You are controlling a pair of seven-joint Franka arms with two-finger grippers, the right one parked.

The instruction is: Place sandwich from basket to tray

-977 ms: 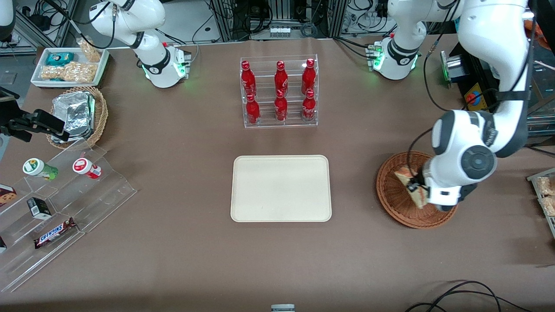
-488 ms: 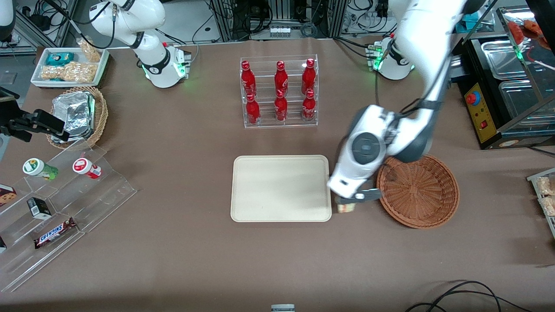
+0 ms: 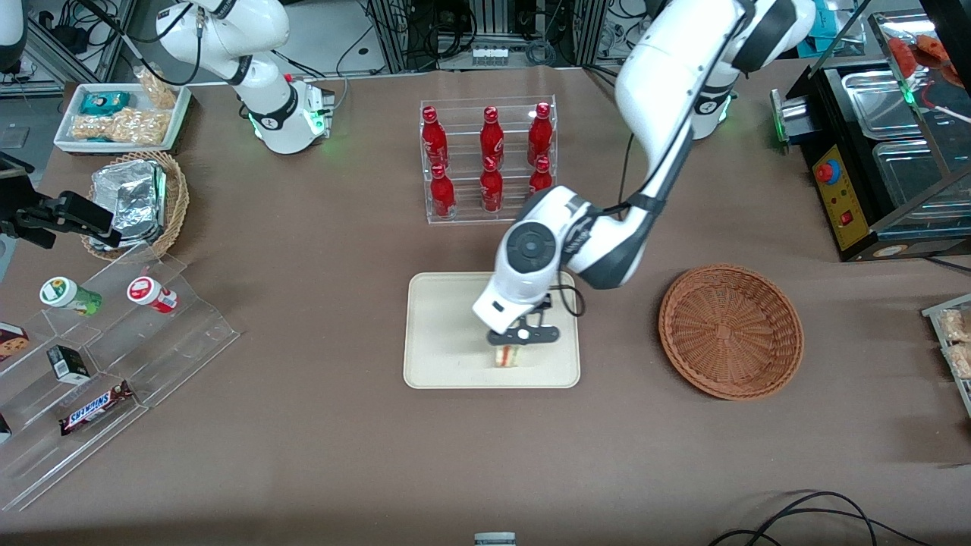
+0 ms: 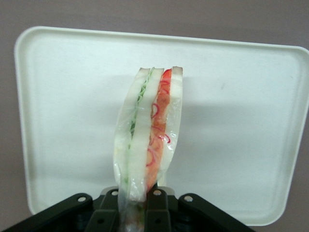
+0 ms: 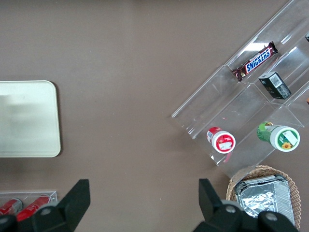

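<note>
My left gripper (image 3: 510,350) is shut on the sandwich (image 3: 507,356), a wrapped wedge with pale bread and red and green filling. It holds the sandwich over the cream tray (image 3: 440,334), near the tray's edge nearest the front camera. In the left wrist view the sandwich (image 4: 149,130) stands out from between the two black fingers (image 4: 157,210) with the tray (image 4: 63,96) beneath it. I cannot tell whether the sandwich touches the tray. The reddish-brown wicker basket (image 3: 730,330) stands empty beside the tray, toward the working arm's end.
A clear rack of red bottles (image 3: 489,159) stands farther from the front camera than the tray. A clear stepped display (image 3: 114,356) with snacks, a tan basket of foil packets (image 3: 136,201) and a white snack tray (image 3: 121,117) lie toward the parked arm's end.
My gripper has lifted the sandwich out of the wicker basket and carried it sideways across the table to a spot over the tray. The basket is left empty.
</note>
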